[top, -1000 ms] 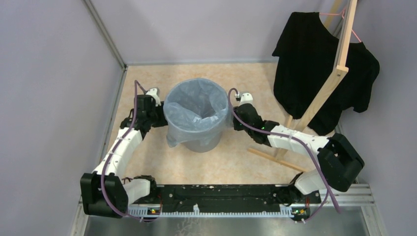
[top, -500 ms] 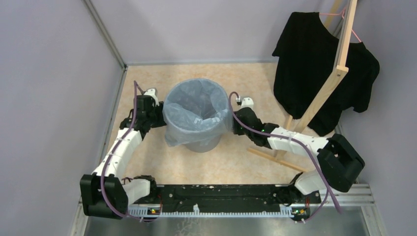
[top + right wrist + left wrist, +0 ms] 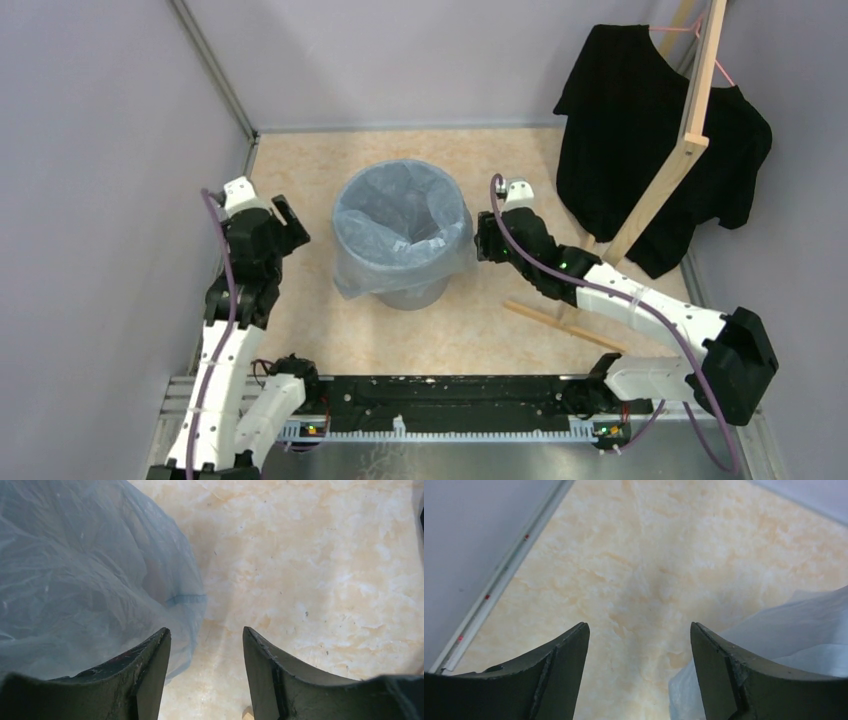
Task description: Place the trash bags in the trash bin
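Pale blue-grey trash bag [image 3: 400, 215] lining the grey trash bin [image 3: 412, 296] at centre, film draped over its rim, left gripper [image 3: 639, 630] wide open, empty, apart at left, right gripper [image 3: 205, 632] parted, empty, just right of the bag.

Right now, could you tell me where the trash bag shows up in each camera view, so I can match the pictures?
Top external: trash bag at centre, lining the trash bin.
Left wrist: trash bag in the bottom right corner.
Right wrist: trash bag fills the left half.
Shared landmark: the marbled beige floor, beside the bag in all three.
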Robot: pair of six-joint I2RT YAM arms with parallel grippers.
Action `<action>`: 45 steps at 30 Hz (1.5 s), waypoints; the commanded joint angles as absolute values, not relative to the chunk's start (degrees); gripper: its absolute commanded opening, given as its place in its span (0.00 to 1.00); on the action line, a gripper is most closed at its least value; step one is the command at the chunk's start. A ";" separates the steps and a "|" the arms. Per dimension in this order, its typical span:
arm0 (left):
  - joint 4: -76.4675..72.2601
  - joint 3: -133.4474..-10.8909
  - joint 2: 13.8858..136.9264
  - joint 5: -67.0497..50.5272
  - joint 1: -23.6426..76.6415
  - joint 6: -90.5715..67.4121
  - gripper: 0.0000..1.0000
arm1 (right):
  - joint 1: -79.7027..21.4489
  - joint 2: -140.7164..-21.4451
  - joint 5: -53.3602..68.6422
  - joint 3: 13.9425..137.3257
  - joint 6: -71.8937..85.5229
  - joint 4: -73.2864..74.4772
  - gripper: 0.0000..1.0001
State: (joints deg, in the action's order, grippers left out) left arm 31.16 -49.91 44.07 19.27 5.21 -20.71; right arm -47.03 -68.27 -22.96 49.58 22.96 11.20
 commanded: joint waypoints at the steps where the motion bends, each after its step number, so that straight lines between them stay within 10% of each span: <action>1: 34.54 -60.11 39.96 25.58 4.92 -20.92 0.81 | -47.54 -66.51 -21.73 51.35 21.48 12.90 0.56; 9: 38.35 -69.38 44.18 -26.03 5.10 -11.97 0.89 | -47.68 -63.36 -19.88 49.93 19.87 11.54 0.58; 18: 43.32 -65.58 47.93 -24.66 5.26 -10.96 0.92 | -47.75 -61.34 -19.03 47.28 20.05 9.70 0.59; 39: 37.84 -61.91 56.10 -12.58 11.87 -13.51 0.43 | -47.72 -58.32 -16.47 43.92 19.01 6.97 0.60; 45: 40.48 -63.65 54.69 -11.16 12.32 -12.02 0.73 | -47.72 -58.09 -16.31 45.92 18.62 9.68 0.60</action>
State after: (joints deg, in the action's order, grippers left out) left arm 39.22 -62.54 55.90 -13.58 12.12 -13.28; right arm -47.13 -59.68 -16.64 43.90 18.70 9.43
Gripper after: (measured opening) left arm 0.676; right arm 0.597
